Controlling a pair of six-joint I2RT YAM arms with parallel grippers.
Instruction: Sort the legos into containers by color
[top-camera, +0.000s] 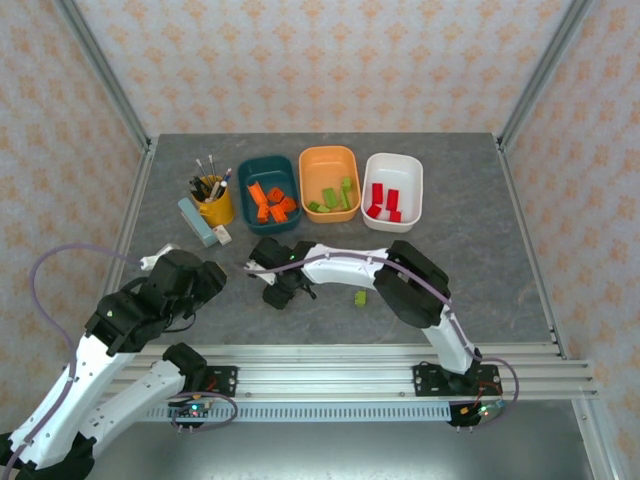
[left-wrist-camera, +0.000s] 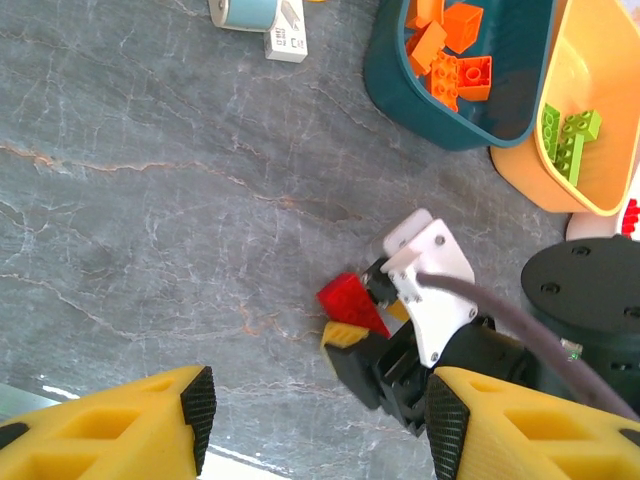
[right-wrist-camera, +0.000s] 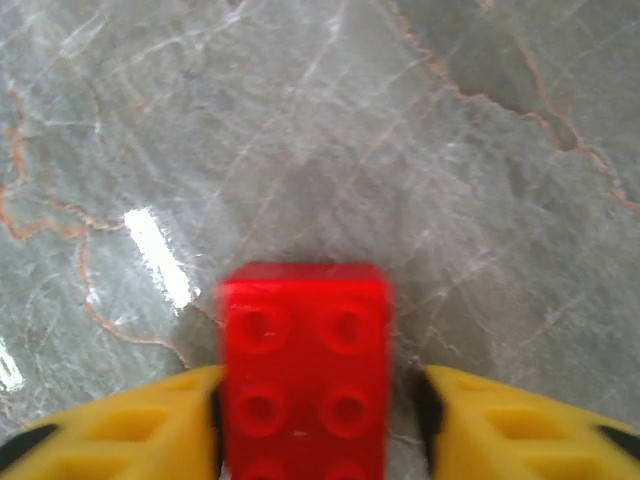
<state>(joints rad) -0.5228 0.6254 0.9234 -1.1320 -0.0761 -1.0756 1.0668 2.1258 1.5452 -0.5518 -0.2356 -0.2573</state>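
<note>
Red brick (right-wrist-camera: 305, 370) lies on the grey surface (top-camera: 480, 230) toward its near edge, left of middle, between the fingers of the right end effector (top-camera: 272, 290). One pad touches it and the other shows a sliver of gap, so I cannot tell if it is gripped. The left end effector (top-camera: 215, 275) hangs half-open and empty by the near-left corner. A teal bin (top-camera: 245, 180), an orange bin (top-camera: 306, 165) and a white bin (top-camera: 372, 168) line the far edge.

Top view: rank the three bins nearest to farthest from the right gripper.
1. dark teal bin, leftmost, just beyond the right gripper
2. orange bin, middle of the row
3. white bin, rightmost
</note>
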